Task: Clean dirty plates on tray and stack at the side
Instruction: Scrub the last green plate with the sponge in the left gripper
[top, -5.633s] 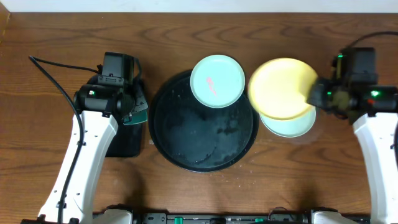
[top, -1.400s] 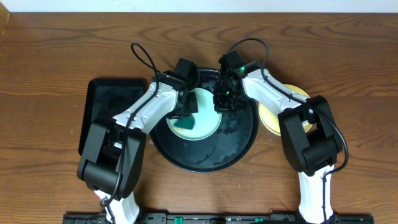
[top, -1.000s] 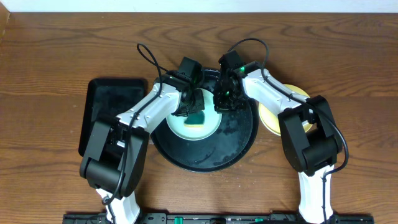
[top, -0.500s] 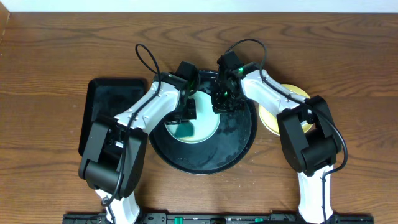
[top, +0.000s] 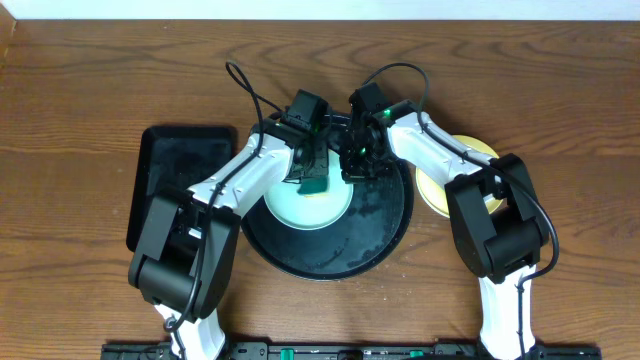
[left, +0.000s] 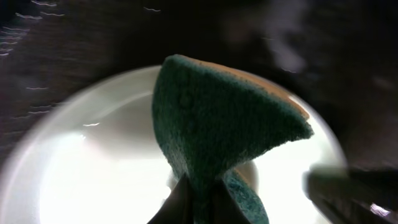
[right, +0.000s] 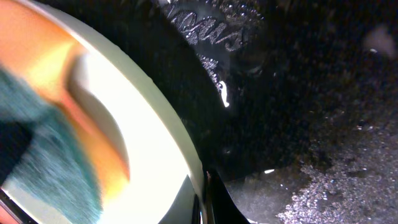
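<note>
Sponge (left: 217, 137) pinched in left fingers (left: 176, 208), on mint plate (top: 298, 207) — right fingers (right: 216, 208) clamping its rim (wrist view).

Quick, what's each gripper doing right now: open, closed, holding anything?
The left gripper is closed on the green sponge.
The right gripper is closed on the rim of the mint plate.
</note>
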